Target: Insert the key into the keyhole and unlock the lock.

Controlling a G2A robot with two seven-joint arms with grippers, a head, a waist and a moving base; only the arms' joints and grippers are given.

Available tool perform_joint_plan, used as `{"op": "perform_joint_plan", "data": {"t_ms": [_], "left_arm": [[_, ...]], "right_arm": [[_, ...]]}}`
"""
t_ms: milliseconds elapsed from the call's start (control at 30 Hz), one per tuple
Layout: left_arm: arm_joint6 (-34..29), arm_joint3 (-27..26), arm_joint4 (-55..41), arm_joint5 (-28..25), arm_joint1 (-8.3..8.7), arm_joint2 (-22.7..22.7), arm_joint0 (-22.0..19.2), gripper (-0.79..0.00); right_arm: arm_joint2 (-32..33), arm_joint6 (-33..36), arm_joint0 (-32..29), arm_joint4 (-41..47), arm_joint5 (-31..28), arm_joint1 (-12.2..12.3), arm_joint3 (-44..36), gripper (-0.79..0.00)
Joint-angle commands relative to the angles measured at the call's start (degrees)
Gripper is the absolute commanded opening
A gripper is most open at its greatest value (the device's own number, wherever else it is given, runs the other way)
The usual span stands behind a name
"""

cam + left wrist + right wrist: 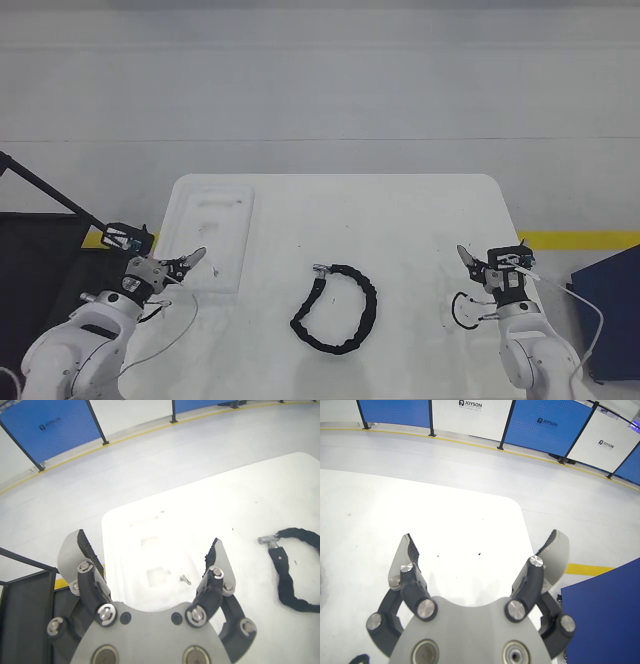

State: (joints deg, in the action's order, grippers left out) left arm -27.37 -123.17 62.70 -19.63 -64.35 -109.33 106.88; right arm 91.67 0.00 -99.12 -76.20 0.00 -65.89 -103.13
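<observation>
Bright, even light falls from overhead on the white rectangular desk (430,230), and its top glares. From my left wrist the white moulded tray (140,560) along the desk's left edge nearly melts into it, its recesses mere pale grey, and the small silver key (185,579) on it hardly stands out. The black fabric-sleeved chain lock (370,298) near the desk's middle throws only a thin, soft shadow. Both wrist views bow at their edges, curving the yellow floor line (125,439) and the blue and white barrier panels (532,422).

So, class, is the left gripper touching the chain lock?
Apart. The top view shows bare table between the left gripper and the chain lock.
</observation>
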Motion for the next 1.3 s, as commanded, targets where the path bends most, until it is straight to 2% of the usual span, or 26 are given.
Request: {"op": "perform_joint_plan", "data": {"t_ms": [0,200,333,500,700,767,833,1000,1100,1267], "left_arm": [[-7.52,-0.92,-3.61,-2.59,0.43,-1.83,-1.43,0.0],[-20.8,-0.13,-8.23,-8.48,1.95,-4.98,-8.53,0.0],[-30.91,3.85,-10.96,-9.54,3.01,-3.54,-14.4,0.0],[-46.05,10.53,-13.89,-4.52,4.06,1.97,-22.96,0.0],[-56.69,16.84,-14.14,2.65,4.56,9.17,-30.43,0.0],[-60.63,18.84,-15.45,6.82,4.6,10.9,-32.4,0.0],[-60.63,20.33,-15.41,8.44,4.9,13.01,-33.43,0.0],[-60.63,23.19,-21.17,17.82,5.92,17.12,-34.61,0.0],[-60.63,22.67,-23.74,23.43,6.8,18.67,-34.19,0.0],[-60.63,21.27,-25.69,28.23,8.53,20.68,-33.08,0.0]], "right_arm": [[0.0,0.0,0.0,0.0,0.0,0.0,0.0,0.0],[0.0,0.0,0.0,0.0,0.0,0.0,0.0,0.0],[0.0,0.0,0.0,0.0,0.0,0.0,0.0,0.0],[0.0,0.0,0.0,0.0,0.0,0.0,0.0,0.0],[0.0,0.0,0.0,0.0,0.0,0.0,0.0,0.0],[0.0,0.0,0.0,0.0,0.0,0.0,0.0,0.0],[0.0,0.0,0.0,0.0,0.0,0.0,0.0,0.0],[0.0,0.0,0.0,0.0,0.0,0.0,0.0,0.0],[0.0,0.0,0.0,0.0,0.0,0.0,0.0,0.0],[0.0,0.0,0.0,0.0,0.0,0.0,0.0,0.0]]}}
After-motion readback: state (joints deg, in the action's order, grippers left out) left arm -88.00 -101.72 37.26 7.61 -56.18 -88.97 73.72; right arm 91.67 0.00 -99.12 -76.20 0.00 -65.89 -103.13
